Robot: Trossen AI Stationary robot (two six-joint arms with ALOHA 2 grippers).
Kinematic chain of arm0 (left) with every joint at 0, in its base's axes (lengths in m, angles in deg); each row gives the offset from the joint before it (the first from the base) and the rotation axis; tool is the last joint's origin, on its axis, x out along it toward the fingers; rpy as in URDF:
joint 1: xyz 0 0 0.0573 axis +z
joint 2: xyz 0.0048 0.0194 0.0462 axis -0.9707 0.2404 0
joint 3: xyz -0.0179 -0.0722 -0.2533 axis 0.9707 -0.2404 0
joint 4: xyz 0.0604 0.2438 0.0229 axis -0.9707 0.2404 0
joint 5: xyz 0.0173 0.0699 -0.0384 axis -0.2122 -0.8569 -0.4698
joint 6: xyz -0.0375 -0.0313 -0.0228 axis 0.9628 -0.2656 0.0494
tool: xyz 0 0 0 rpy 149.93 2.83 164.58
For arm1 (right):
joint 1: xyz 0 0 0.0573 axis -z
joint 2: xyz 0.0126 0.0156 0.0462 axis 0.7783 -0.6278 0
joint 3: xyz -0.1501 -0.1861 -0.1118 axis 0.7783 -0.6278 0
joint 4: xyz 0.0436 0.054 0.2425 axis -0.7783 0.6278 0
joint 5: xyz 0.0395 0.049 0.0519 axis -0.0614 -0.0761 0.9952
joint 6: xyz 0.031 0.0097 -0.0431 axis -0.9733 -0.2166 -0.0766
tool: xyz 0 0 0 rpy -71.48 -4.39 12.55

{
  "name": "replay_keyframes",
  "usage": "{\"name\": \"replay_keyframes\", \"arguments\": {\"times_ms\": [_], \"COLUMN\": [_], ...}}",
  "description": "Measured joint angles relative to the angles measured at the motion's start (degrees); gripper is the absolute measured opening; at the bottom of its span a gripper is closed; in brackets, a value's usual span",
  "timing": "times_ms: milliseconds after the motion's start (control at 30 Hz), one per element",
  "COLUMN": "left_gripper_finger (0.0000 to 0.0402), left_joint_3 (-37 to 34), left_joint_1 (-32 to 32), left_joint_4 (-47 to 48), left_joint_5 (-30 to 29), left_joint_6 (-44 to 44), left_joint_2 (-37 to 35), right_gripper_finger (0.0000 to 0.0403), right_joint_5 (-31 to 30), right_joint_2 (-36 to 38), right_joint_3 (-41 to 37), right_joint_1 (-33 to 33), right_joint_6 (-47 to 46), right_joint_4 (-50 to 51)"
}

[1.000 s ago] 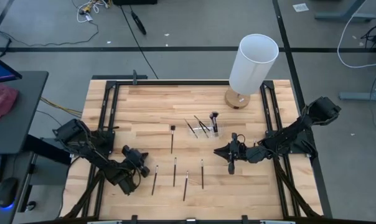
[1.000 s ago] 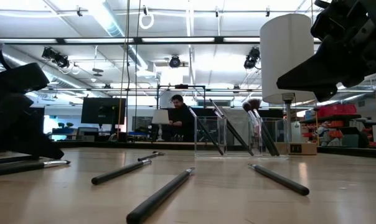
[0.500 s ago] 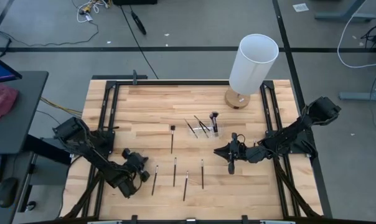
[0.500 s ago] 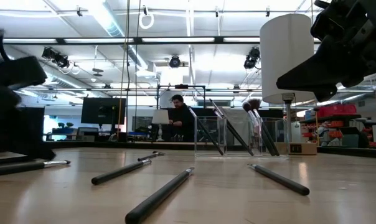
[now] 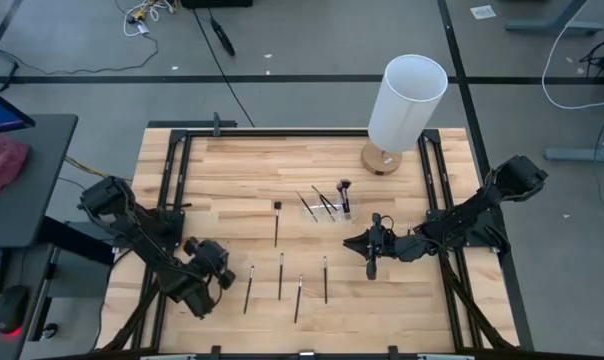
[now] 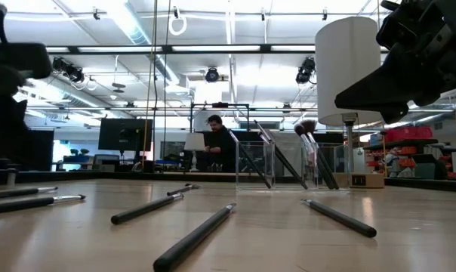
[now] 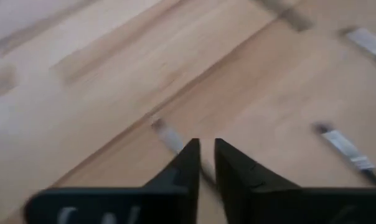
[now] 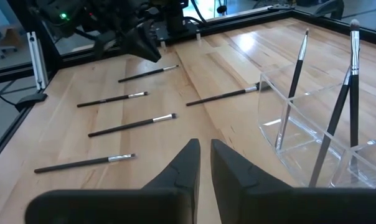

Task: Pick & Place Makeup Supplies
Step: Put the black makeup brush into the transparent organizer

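**Brushes on the desk, more in the holder**

At least six thin dark-handled makeup brushes [image 5: 280,275] with small pale tips lie loose on the wooden desk [image 5: 232,180] — others stand in the clear holder [image 5: 329,207]. The left gripper [image 5: 225,281] hovers just above the leftmost brush [image 5: 248,288], fingers slightly apart, empty. The right gripper [image 5: 350,241] waits near the holder — narrow gap, holding nothing.

At least six makeup brushes lie flat on the table: one [image 5: 277,222] above the others, at least five in a row below it [image 5: 249,288] [image 5: 280,275] [image 5: 298,297] [image 5: 324,279]. About four more brushes stand in the clear holder [image 5: 329,209]; exact number is hard to tell. One white cylinder lamp [image 5: 406,102]. Two robot arms, one at each side. One person [image 6: 217,140] in the background of the low view.
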Motion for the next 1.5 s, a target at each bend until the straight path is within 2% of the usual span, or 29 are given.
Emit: {"name": "replay_keyframes", "arguments": {"times_ms": [133, 300, 367, 500, 667, 800, 1200, 1500], "left_gripper_finger": [0.0128, 0.0216, 0.0237, 0.0247, 0.0228, 0.0193, 0.002, 0.001], "left_joint_3": [0.0, -1.3, -2.2, -4.3, -4.6, -4.6, -4.8, -4.9], "left_joint_1": [0.2, 0.3, 0.5, 2.0, 3.8, 3.8, 2.5, 2.5], "left_joint_4": [4.5, -0.2, -2.6, -6.9, -8.3, -8.6, -11.2, -12.6], "left_joint_5": [6.5, 0.7, -0.4, 2.9, 3.5, 4.1, 2.6, 0.4], "left_joint_6": [7.0, 8.0, 8.2, 8.1, 7.0, 5.9, 7.5, 7.5], "left_joint_2": [0.1, 0.1, 0.1, 0.2, 3.0, 5.0, 5.5, 5.5], "right_gripper_finger": [0.0043, 0.0043, 0.0043, 0.0043, 0.0043, 0.0043, 0.0043, 0.0043], "right_joint_5": [0.0, 0.0, 0.0, 0.0, 0.0, 0.0, 0.0, 0.0], "right_joint_2": [0.0, 0.0, 0.0, 0.0, 0.0, 0.0, 0.0, 0.0], "right_joint_3": [0.0, 0.0, 0.0, 0.0, 0.0, 0.0, 0.0, 0.0], "right_joint_1": [0.0, 0.3, 0.5, 0.4, 0.4, 0.5, 0.5, 0.5], "right_joint_6": [0.0, 0.0, 0.0, 0.0, 0.0, 0.0, 0.0, 0.0], "right_joint_4": [0.2, 0.2, 0.2, 0.3, 0.4, 0.5, 0.3, 0.3]}}
